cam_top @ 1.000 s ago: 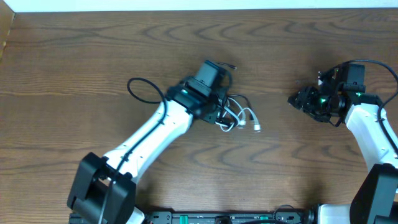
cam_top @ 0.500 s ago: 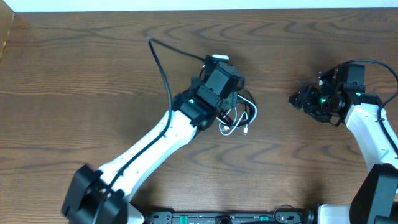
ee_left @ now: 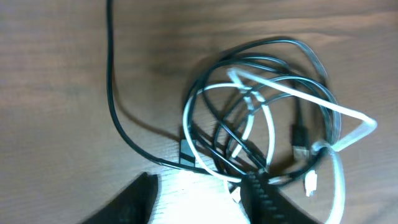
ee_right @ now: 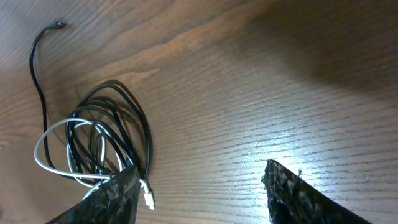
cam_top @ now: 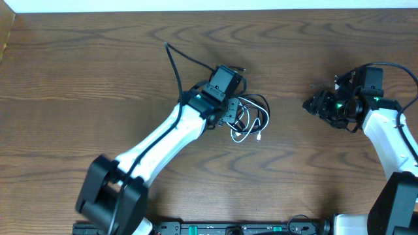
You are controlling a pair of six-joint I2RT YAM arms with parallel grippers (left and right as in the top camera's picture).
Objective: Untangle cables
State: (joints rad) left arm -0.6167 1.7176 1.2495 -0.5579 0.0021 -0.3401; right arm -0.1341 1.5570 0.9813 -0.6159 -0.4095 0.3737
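A tangle of black and white cables (cam_top: 250, 119) lies on the wooden table right of centre. One black cable tail (cam_top: 175, 68) runs up and left from it. My left gripper (cam_top: 230, 111) is open at the tangle's left edge. In the left wrist view the tangle (ee_left: 261, 112) fills the middle, the left gripper (ee_left: 199, 199) is open below it, and its right finger is above the loops. My right gripper (cam_top: 312, 104) is open and empty, well right of the tangle. In the right wrist view the right gripper (ee_right: 199, 193) is open and the tangle (ee_right: 93, 143) lies at the left.
A white plug (cam_top: 259, 137) sticks out at the tangle's lower right. A lighter wooden edge (cam_top: 6, 29) stands at the table's far left. The white back edge (cam_top: 209, 5) runs along the top.
My left arm swung up and right, then dropped back over the tangle. The left arm's own cable went from a loop on the left to a line pointing up. The right arm has not moved.
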